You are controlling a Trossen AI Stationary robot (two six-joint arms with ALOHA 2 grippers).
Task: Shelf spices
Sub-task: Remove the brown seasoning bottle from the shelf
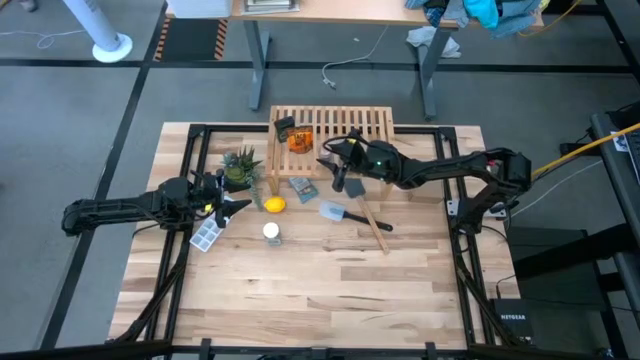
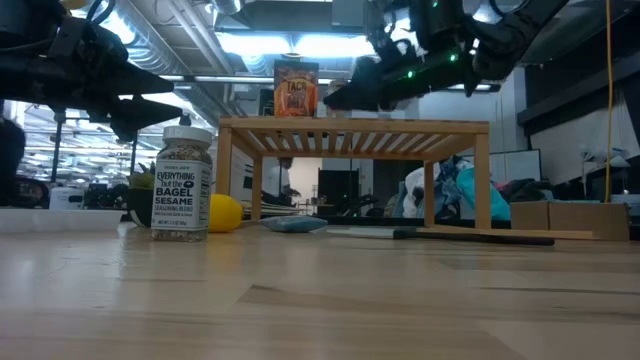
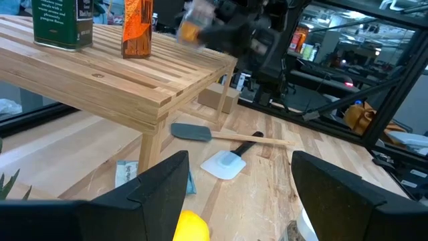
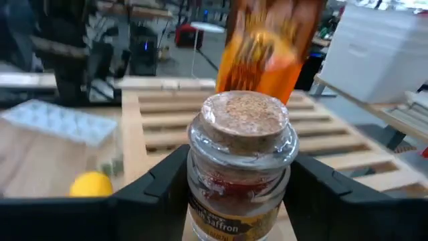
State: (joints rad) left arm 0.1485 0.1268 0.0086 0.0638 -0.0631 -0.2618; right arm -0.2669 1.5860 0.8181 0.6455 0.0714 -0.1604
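Right wrist view puts the cork-stoppered saffron jar (image 4: 242,164) at centre frame, clamped between the right gripper (image 4: 241,194) fingers over the slatted shelf (image 4: 164,124), so it should go down upright, clear of the orange spice box (image 4: 274,47) behind; the left gripper (image 3: 237,194) waits open.

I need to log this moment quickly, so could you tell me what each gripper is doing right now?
Left gripper: open, empty, waiting near the lemon.
Right gripper: shut on the cork-topped saffron jar, at the shelf.
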